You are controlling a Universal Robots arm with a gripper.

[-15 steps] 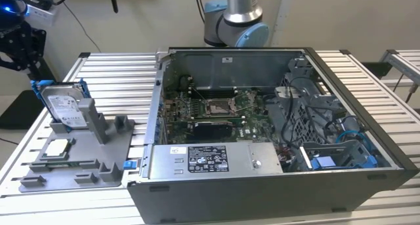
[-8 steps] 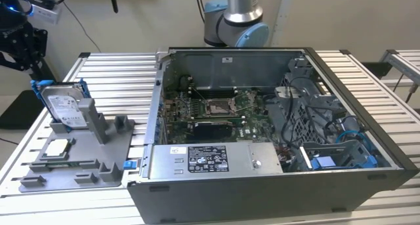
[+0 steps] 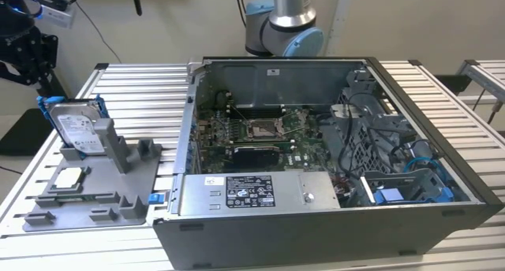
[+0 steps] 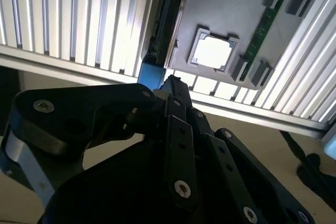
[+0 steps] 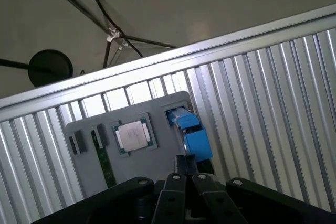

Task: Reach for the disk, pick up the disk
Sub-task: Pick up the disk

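Silver disk (image 3: 75, 126) stands upright on 1 end of the grey holder (image 3: 103, 191); claw (image 5: 186, 165) hangs above it, pinched shut, holding nothing.

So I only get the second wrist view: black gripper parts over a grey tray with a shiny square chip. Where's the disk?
Observer: In the exterior view the disk stands upright in a slot at one end of the grey tray, with its label showing.
Operator: Is the gripper holding it?
Observer: No. In the exterior view the gripper hangs higher up, to the exterior view's left of the disk, clearly apart from it.
Operator: Anything else on the table?
Observer: An open computer case sits just to the exterior view's right of the tray.
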